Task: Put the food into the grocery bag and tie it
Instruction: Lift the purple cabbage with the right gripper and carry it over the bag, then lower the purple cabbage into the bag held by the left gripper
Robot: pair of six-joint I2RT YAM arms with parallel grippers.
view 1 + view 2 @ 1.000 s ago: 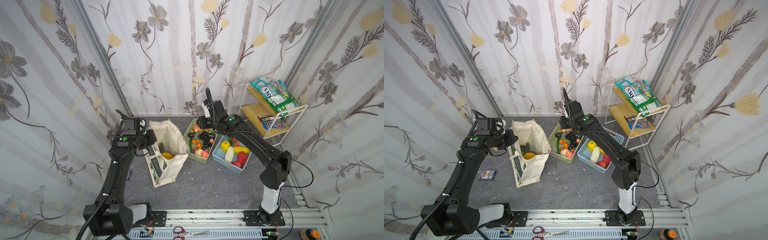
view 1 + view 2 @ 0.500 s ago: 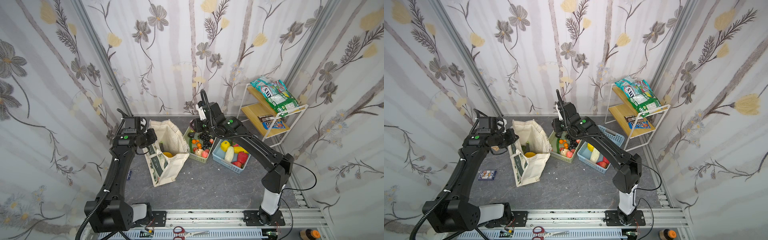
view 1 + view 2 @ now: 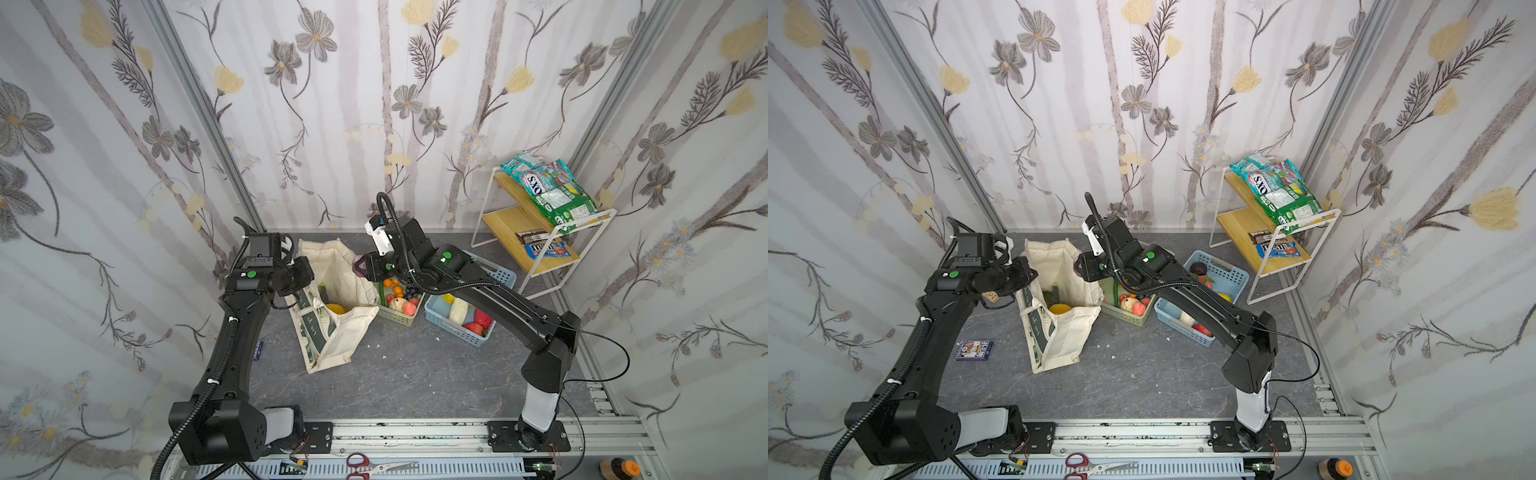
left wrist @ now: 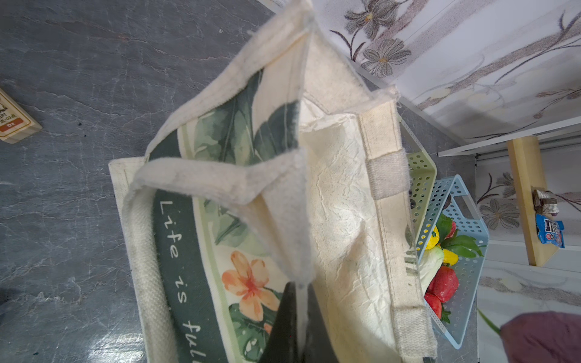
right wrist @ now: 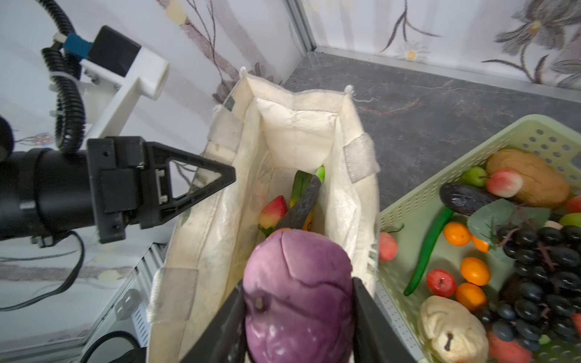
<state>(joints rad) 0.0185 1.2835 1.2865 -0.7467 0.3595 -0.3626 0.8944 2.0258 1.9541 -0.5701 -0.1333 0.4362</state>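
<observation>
The right tool (image 5: 298, 317) was clamped on a purple vegetable (image 5: 297, 283), just above the open mouth of the bag (image 5: 201, 251), near the rim facing the baskets. The left tool (image 4: 297, 317) was pinched together on the bag's opposite rim. Inside the bag lay a red-and-yellow fruit (image 5: 273, 212), a green vegetable (image 5: 300, 185) and something orange. Just beside the bag stood a green basket (image 5: 418, 195) with grapes (image 5: 547, 254), oranges (image 5: 475, 271) and a long green pepper (image 5: 429, 245). Beyond it, a blue basket (image 4: 468, 273) held red, yellow and white pieces. On the bag's other side a card box (image 3: 973, 349) lay on the table (image 3: 1142, 374).
</observation>
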